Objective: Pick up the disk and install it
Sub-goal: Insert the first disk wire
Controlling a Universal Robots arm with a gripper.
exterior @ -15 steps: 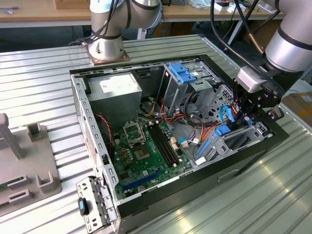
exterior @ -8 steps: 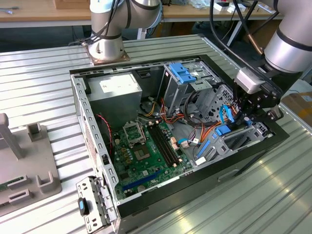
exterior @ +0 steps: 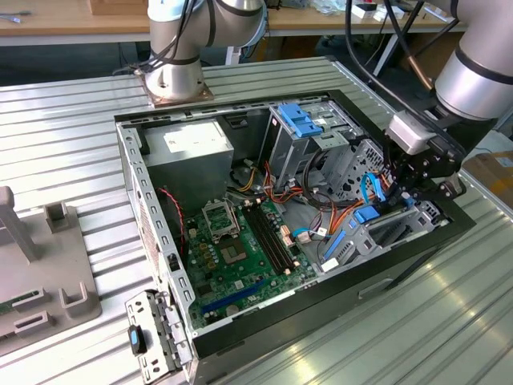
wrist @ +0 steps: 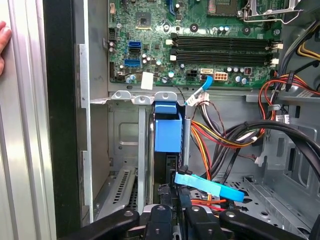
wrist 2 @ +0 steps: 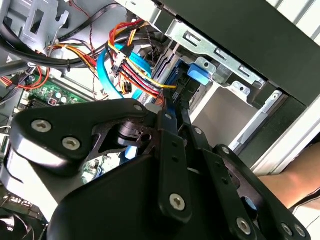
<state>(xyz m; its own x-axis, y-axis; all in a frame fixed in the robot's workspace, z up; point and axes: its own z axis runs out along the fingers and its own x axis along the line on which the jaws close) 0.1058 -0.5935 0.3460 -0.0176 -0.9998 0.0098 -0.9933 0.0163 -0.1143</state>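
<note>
The disk (wrist: 167,150) stands on edge in the metal bay of the open computer case (exterior: 337,289), beside the green circuit board (wrist: 200,45), its blue plastic rail showing. Orange, red and black cables (wrist: 225,137) and a flat blue cable (wrist: 210,185) crowd it. The black tool (wrist: 175,200) is down at the end of the disk.

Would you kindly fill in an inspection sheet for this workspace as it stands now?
Surface: ribbed metal table carrying an open computer case.
Job's things: disk, blue-railed, standing on edge in the bay by the case wall.
Clutter: grey fixture blocks at the exterior view's left.
Grippers: gripper down inside the case at the disk; grip unclear.
Cables: orange, red, yellow and black bundle; flat blue cable.
Surroundings: second robot base; a person's hand on the table.
</note>
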